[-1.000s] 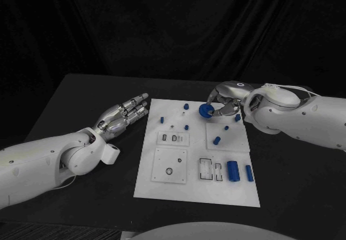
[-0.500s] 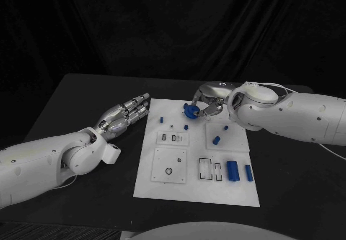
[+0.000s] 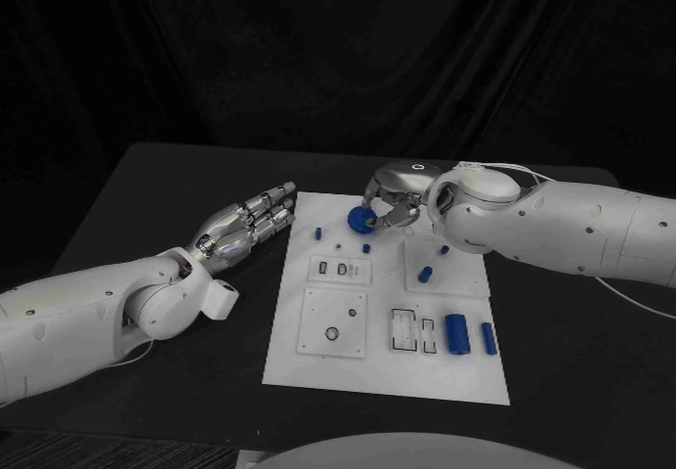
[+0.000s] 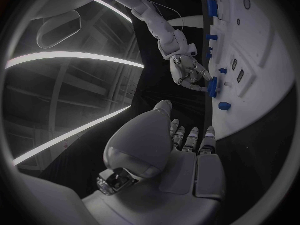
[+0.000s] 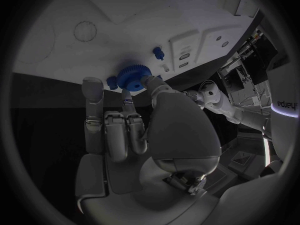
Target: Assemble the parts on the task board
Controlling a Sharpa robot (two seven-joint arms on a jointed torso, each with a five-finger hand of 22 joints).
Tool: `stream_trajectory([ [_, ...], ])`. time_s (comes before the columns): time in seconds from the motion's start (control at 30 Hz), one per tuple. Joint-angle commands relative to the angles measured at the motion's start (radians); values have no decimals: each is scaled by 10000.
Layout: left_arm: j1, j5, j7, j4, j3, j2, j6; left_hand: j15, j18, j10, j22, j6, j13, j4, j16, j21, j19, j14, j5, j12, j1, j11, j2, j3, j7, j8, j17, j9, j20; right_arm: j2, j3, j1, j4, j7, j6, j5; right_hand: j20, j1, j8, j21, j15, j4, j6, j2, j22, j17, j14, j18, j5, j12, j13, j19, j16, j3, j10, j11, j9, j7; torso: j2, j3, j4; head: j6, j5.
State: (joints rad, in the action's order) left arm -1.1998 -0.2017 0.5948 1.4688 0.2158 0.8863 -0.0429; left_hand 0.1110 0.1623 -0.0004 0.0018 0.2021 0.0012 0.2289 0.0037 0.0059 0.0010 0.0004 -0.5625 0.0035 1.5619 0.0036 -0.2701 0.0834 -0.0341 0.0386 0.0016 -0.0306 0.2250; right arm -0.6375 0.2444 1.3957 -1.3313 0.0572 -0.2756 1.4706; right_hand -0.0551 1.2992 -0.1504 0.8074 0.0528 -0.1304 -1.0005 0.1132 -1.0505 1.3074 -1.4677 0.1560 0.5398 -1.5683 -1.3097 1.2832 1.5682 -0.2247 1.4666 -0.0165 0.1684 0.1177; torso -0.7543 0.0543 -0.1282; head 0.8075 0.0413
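- My right hand (image 3: 392, 200) pinches the blue gear (image 3: 362, 220) above the task board's (image 3: 388, 376) far edge.
- My left hand (image 3: 242, 227) hovers released, beside the board.
- Lower the gear level onto what is probably a peg.

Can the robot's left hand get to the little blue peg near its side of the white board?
Probably yes. The left hand is open, holds nothing, and hovers above the table just beside the task board. The small blue peg stands near that edge, with nothing between them. The right hand holds the blue gear farther along.
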Motion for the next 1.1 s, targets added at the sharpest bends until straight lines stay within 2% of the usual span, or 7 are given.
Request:
stream_trajectory([
  [0.03, 3, -2, 88, 20, -7, -23, -137, 61, 166, 4, -13, -6, -12, 4, -37, -53, -4, -4, -49, -35, -84, 79, 5, -54, -44, 29, -16, 1, 66, 58, 10, -51, 80, -43, 119, -3, -69, -13, 150, -140, -102, -27, -14, 35, 55, 2558, -1008, -72, -219, -25, -2611, -74, -41, -68, 1042, -89, 1655, -140, -3, 3, 0, 44, -10],
  [0.23, 3, -2, 69, -4, -7, -39, -153, 61, 166, 4, -13, -6, -12, 4, -37, -53, -4, -4, -49, -35, -84, 79, 5, -54, -44, 29, -16, 1, 66, 96, 10, -62, 120, 114, 255, -3, -169, -11, 872, -749, -164, 4, 1957, 113, 313, 2284, -911, 25, -1338, -25, -2611, -356, -287, -117, 1042, -146, 936, 113, -6, 2, 2, 30, 13],
  [0.4, 3, -2, 48, -16, -7, -45, -174, 68, 166, 4, -13, -16, -12, 4, -37, -54, -5, -4, -49, -35, -88, 89, 4, -61, -50, 27, -16, 2, 70, 68, 10, -67, 108, 141, 253, -3, -125, 21, 992, -1153, -83, 40, 4185, 65, 450, 2119, -842, 92, -1737, -25, -2611, -494, -443, -36, 1042, -3, 60, -76, 0, 8, 12, 19, 5],
  [0.7, 4, -2, 42, -14, -7, -20, -171, 73, 166, 4, -11, -13, -12, 3, -37, -52, -2, -4, -49, -35, -90, 94, 4, -66, -55, 28, -16, 2, 73, -188, 11, -70, -79, -89, -343, -3, -64, 126, 879, -1343, -20, 99, 3676, 8, 501, 2054, -817, 109, -1415, -25, -2611, -517, -505, -61, 1042, 66, 70, -135, 16, -4, 32, 51, -43],
  [0.8, 5, -2, 40, 11, -7, 36, -146, 73, 166, 4, -11, -13, -12, 3, -37, -52, -2, -4, -49, -35, -90, 94, 4, -66, -55, 28, -16, 2, 73, -569, 6, -53, -408, -158, -695, -3, -38, 192, 616, -1269, -10, 157, 2466, -8, 402, 2142, -860, 85, -1215, -25, -2611, -388, -423, -101, 1042, 64, 264, -112, 11, -11, 29, 13, -52],
  [0.97, 6, -2, 32, 10, -6, 104, -102, 78, 166, 4, -8, 5, -12, 1, -37, -48, 1, -4, -49, -35, -93, 99, 5, -71, -59, 32, -16, -1, 76, -1489, -1, 189, -1136, 4, -737, -3, -22, 116, 400, -1198, 5, 111, 1723, -82, 251, 2242, -904, 58, -2099, -25, -2611, -214, -331, -28, 1042, 86, 341, -152, 9, -16, 28, -70, -10],
  [1.1, 6, -2, 16, 11, -6, 134, -89, 82, 166, 4, -6, 15, -12, -1, -37, -46, 4, -4, -49, -35, -96, 103, 10, -73, -62, 36, -16, -3, 79, -2250, 0, 385, -1663, 227, -411, -3, -17, 99, 424, -1265, 16, 83, 1655, -139, 245, 2217, -893, 58, -2319, -25, -2611, -231, -356, -7, 1042, 107, 345, -191, 18, -12, 37, -94, 38],
])
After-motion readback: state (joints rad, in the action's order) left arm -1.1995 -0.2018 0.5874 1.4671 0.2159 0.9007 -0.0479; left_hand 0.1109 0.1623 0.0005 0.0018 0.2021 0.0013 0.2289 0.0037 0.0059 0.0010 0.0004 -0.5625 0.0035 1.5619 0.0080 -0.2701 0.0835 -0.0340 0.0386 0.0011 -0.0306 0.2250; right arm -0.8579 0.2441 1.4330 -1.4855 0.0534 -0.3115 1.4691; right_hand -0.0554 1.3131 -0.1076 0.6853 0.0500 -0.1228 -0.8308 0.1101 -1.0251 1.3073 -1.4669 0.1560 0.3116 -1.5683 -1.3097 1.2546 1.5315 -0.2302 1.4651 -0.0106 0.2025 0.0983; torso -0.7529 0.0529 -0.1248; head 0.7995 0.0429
